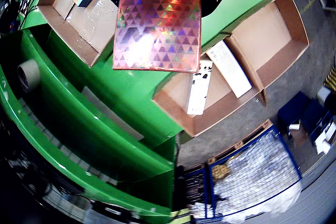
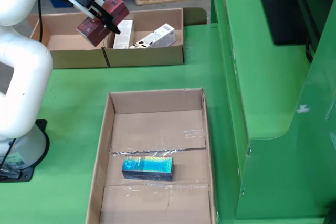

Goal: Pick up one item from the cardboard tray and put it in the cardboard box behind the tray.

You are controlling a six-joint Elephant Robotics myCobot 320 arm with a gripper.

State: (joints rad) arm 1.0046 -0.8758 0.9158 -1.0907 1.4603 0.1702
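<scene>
Holographic red box [image 2: 103,18] pinched in jaws, held high over cardboard box's [image 2: 144,59] left edge for dropping inside.

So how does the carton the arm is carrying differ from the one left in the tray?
The red carton is held in the air by the end effector, tilted, above the back cardboard box; the blue-teal carton lies flat on the floor of the tray. The red one has a triangle-patterned foil; the blue one shows a plainer sheen. Both are small, shiny rectangular cartons.
</scene>
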